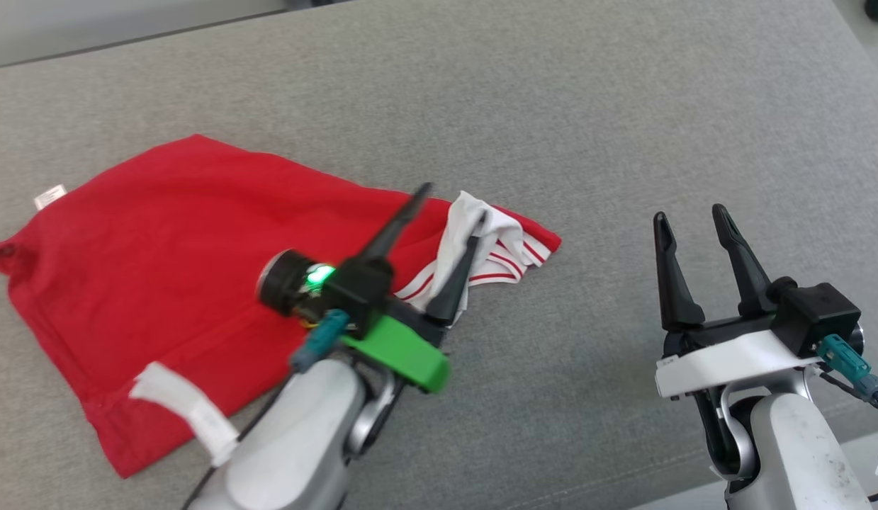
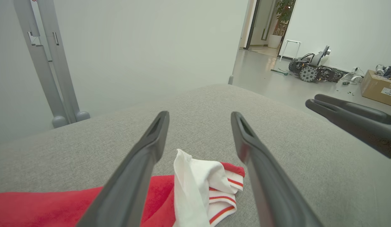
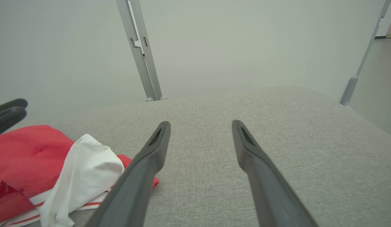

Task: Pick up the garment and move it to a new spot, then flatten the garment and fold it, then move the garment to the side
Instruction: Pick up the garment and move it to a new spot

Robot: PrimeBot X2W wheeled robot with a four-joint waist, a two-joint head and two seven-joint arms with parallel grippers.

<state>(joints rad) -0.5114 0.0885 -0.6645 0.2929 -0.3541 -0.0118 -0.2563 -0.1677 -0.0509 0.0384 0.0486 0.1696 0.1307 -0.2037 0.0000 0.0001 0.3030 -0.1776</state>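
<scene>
A red garment (image 1: 162,234) lies spread on the grey cushioned surface (image 1: 552,106), its white collar with red stripes (image 1: 492,244) bunched at its right end. My left gripper (image 1: 453,205) hovers open over that collar, nothing between its fingers; in the left wrist view the collar (image 2: 208,186) sits low between the two fingers (image 2: 145,151). My right gripper (image 1: 687,216) stands open to the right of the garment, clear of it, over bare fabric. The right wrist view has the collar (image 3: 85,164) at lower left.
A white label (image 1: 50,195) pokes out at the garment's far left edge. A pale wall and grey frame posts (image 3: 141,50) stand beyond the surface. Past its far right edge, the floor holds a wheeled machine (image 2: 312,67) and a cardboard box (image 2: 380,88).
</scene>
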